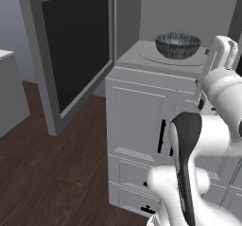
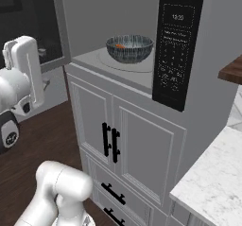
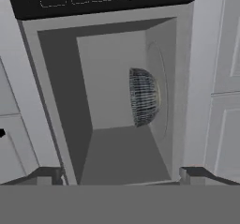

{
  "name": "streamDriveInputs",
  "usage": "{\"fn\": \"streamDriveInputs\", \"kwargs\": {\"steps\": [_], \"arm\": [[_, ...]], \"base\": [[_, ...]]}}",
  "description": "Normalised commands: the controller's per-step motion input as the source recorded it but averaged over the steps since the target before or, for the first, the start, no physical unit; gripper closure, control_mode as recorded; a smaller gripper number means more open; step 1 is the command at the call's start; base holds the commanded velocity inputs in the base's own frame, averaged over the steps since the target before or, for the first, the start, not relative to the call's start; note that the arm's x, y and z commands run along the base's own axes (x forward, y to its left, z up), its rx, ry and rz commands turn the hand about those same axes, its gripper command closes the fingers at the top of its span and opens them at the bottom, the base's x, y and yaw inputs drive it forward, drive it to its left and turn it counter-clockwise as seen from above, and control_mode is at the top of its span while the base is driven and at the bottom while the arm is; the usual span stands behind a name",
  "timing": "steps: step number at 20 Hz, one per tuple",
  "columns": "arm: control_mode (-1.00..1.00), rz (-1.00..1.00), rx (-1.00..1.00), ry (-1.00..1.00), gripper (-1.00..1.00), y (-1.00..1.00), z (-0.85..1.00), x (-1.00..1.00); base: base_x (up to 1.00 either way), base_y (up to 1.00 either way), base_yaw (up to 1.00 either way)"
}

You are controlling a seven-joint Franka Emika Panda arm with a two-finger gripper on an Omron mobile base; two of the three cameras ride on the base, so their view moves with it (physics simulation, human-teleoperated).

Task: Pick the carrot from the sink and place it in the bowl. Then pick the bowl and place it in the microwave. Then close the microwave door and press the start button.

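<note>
Bowl (image 2: 130,48) is sitting on the round glass turntable (image 2: 146,65) inside the microwave (image 2: 182,45), carrot (image 2: 121,46) showing as an orange fleck at its 9 o'clock inner rim. Microwave door (image 1: 71,55) is standing swung wide, toward 9 o'clock of the cavity in the left base view. Gripper (image 3: 121,174) is hanging outside the cavity, facing in, jaws spread wide and holding nothing. Cabinet doors (image 2: 127,140) with black handles are sitting below.
</note>
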Motion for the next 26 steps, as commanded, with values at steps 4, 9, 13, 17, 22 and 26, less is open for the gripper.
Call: {"fn": "streamDriveInputs", "kwargs": {"steps": [4,9,13,17,22,26], "arm": [[-1.00,-0.18,0.00,-0.16,-1.00,0.60,0.00,-0.97],[-1.00,-0.12,0.00,-0.19,-1.00,0.72,0.00,-0.94],[-1.00,-0.05,-0.02,-0.17,-1.00,0.86,-0.02,-0.77],[-1.00,0.00,-0.26,-0.34,-1.00,1.00,-0.31,-0.38],[-1.00,-0.04,-0.04,-0.28,-1.00,0.96,-0.46,-0.05],[-1.00,-0.04,0.00,-0.16,-1.00,0.62,-0.43,0.00]], "base": [[0.00,0.00,0.00],[0.00,0.00,0.00],[0.00,0.00,0.00],[0.00,0.00,0.00],[0.00,0.00,0.00],[0.00,0.00,0.00]]}}
